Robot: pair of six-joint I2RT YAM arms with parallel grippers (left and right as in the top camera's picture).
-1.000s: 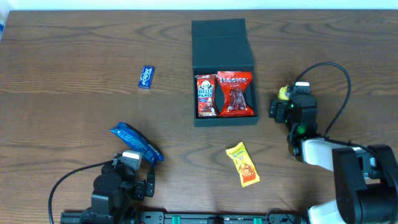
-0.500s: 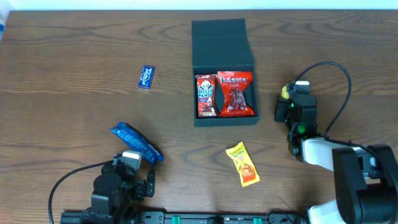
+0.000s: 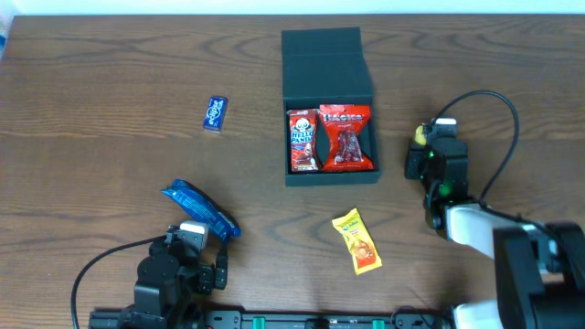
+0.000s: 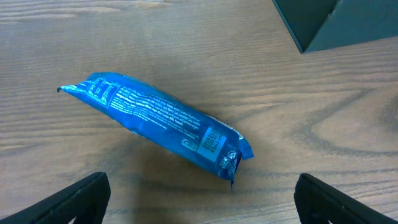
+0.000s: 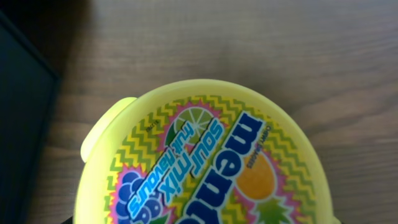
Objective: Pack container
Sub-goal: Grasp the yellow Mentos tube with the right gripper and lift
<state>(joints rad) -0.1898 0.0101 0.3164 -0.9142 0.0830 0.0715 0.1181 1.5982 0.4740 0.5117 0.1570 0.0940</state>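
Observation:
The dark container (image 3: 329,174) stands open at the table's middle back, its flap lid (image 3: 322,59) folded away behind it. Inside lie a red Hello Panda packet (image 3: 303,140) and a red Hacks candy packet (image 3: 346,137). Right of the box, my right gripper (image 3: 426,146) is shut on a yellow Mentos tub (image 3: 420,135). That tub (image 5: 205,162) fills the right wrist view and hides the fingers. My left gripper (image 4: 199,205) stands wide open just short of a blue packet (image 4: 155,124), with nothing between its fingers.
A small blue packet (image 3: 215,114) lies at the left. A yellow packet (image 3: 356,241) lies in front of the container. The long blue packet (image 3: 199,210) sits by the left gripper (image 3: 195,236). The container's dark wall (image 5: 22,118) is close on the tub's left.
My right gripper has closed on the yellow tub and shifted slightly to the right with it. The left arm and the packets have not moved.

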